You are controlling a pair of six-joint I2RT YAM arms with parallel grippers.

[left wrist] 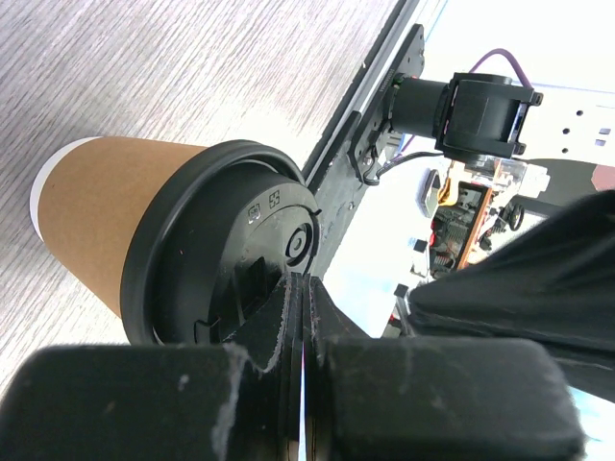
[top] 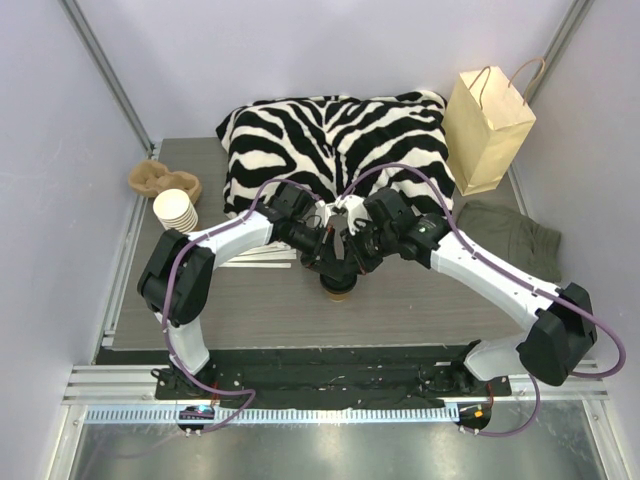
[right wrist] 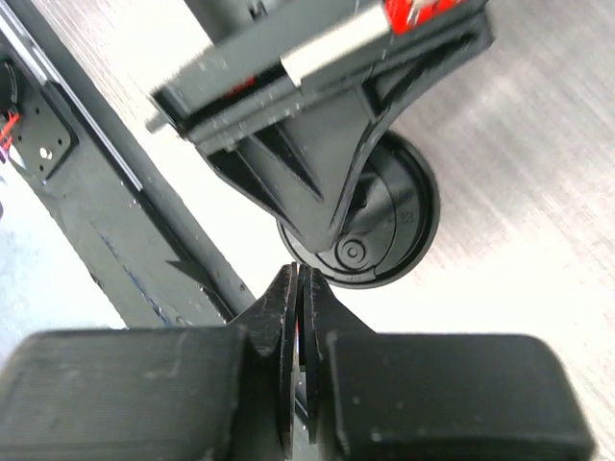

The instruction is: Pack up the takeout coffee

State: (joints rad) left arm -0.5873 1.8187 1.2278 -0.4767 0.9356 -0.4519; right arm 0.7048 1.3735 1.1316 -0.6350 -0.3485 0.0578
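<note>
Left gripper, right gripper: jaws together, empty, tips by takeout coffee lid. Push off-centre, you topple it.

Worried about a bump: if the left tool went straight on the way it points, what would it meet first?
The black lid of the takeout coffee: the shut left tool aims at its top, tips apparently at it, though contact is unclear.

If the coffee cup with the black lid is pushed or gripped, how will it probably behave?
The cup has paper walls, so a hard squeeze would probably dent it. It narrows toward its base, so a push near the lid may tip it. Its weight cannot be judged; the lid hides the contents.
</note>
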